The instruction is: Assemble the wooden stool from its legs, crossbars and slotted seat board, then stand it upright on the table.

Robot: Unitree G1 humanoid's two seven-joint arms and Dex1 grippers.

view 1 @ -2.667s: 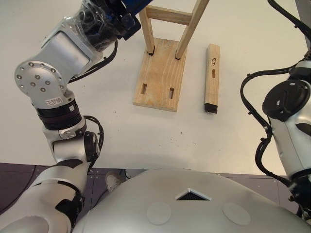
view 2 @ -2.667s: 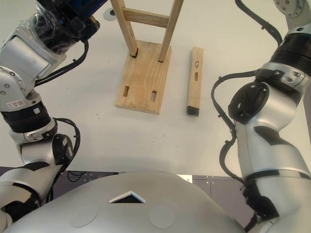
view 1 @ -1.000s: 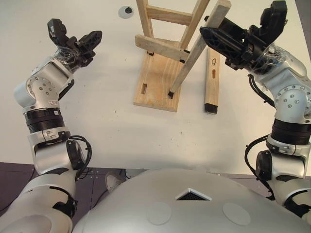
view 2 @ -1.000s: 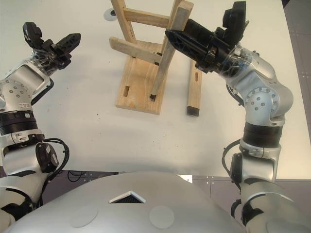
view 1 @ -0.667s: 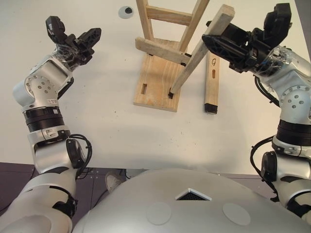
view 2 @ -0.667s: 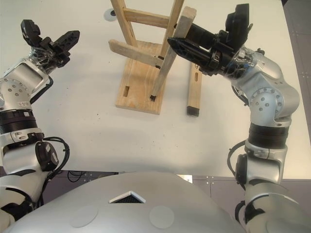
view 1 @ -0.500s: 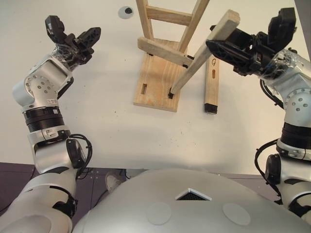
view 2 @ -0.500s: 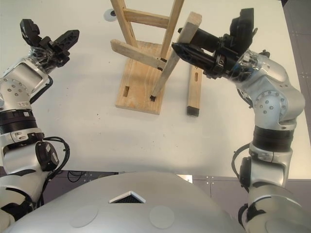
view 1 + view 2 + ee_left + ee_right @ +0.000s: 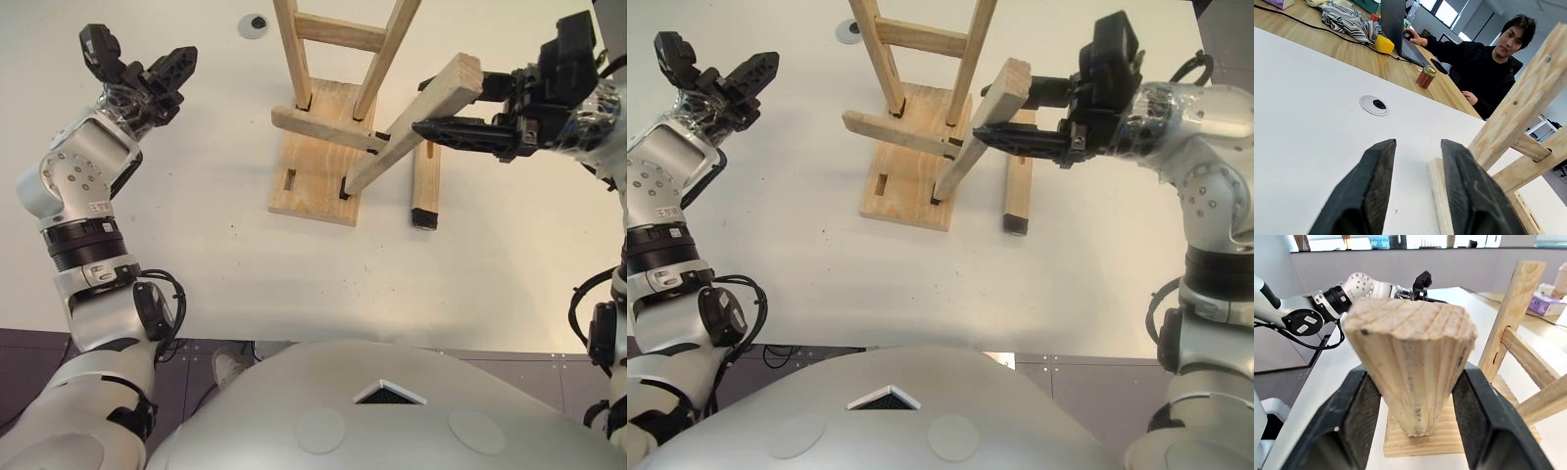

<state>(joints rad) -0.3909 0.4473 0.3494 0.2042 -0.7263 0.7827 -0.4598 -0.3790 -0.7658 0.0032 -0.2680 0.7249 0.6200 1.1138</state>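
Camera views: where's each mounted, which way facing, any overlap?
Eye views: on the head, facing down over the seat board; both arms show.
Left wrist view: behind the open left end effector, facing the upright leg frame.
Right wrist view: behind the right end effector, facing along its held leg; the left arm shows beyond.
Shared: all show the upright leg frame.

Left arm point(image 9: 83, 176) raised, jaws parted; right arm point(image 9: 1190, 117) stretched inward, jaws clamping a leg point(image 9: 958, 168).
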